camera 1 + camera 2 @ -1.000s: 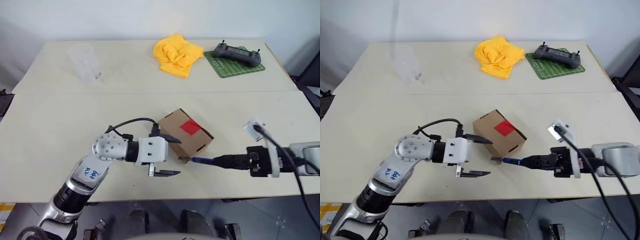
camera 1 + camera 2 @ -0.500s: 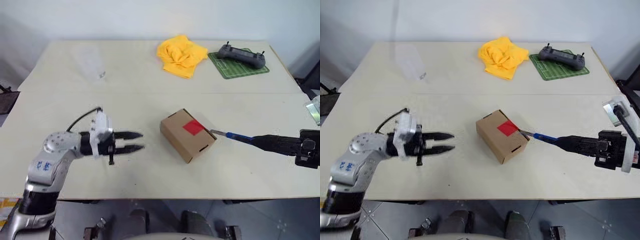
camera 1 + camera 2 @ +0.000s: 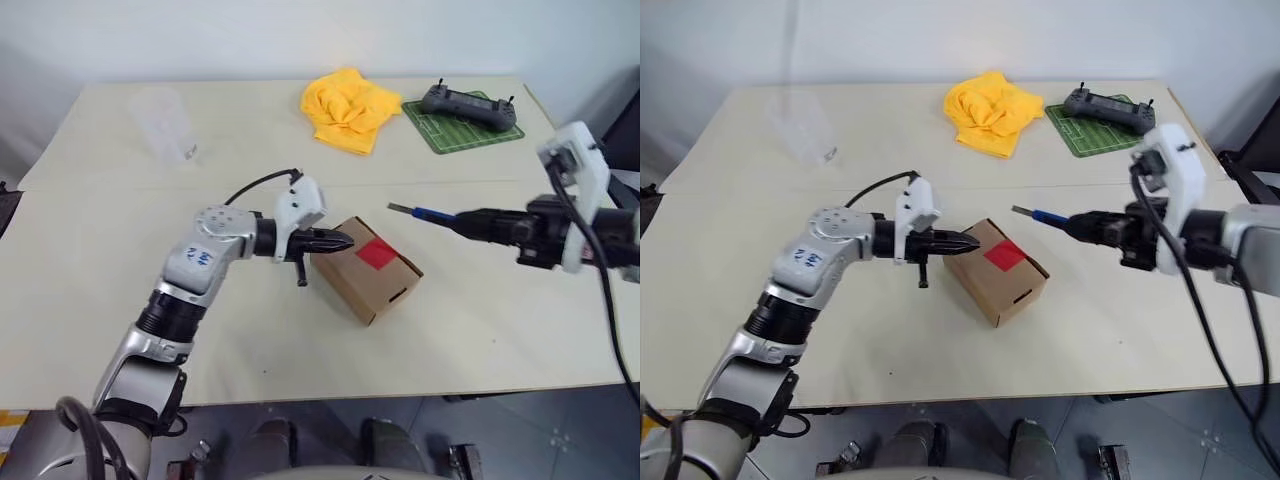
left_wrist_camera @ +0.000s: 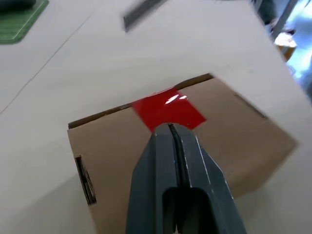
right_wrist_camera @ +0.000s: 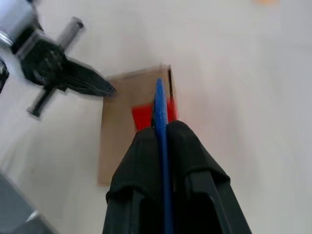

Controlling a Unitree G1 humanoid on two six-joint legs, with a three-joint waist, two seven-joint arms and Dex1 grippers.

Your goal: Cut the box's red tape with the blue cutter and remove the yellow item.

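Note:
The box (image 3: 368, 270), a small brown carton, lies mid-table with the red tape (image 3: 378, 254) on its top face. My left gripper (image 3: 345, 241) is shut and empty. Its tip rests over the box's top at the left edge of the red tape (image 4: 168, 108); I cannot tell whether it touches. My right gripper (image 3: 462, 218) is shut on the blue cutter (image 3: 425, 212). The cutter is held level in the air, above and right of the box, blade pointing left. In the right wrist view the blue cutter (image 5: 160, 105) lines up over the box (image 5: 122, 146). The yellow item is in plain view.
At the back of the table (image 3: 500, 320) lie a crumpled yellow cloth (image 3: 348, 108) and a black controller (image 3: 470, 103) on a green mat (image 3: 440, 130). A clear plastic cup (image 3: 165, 125) stands back left.
The left gripper went from open to shut and swung in to the box's top by the tape. The right gripper lifted the cutter off the box's right edge.

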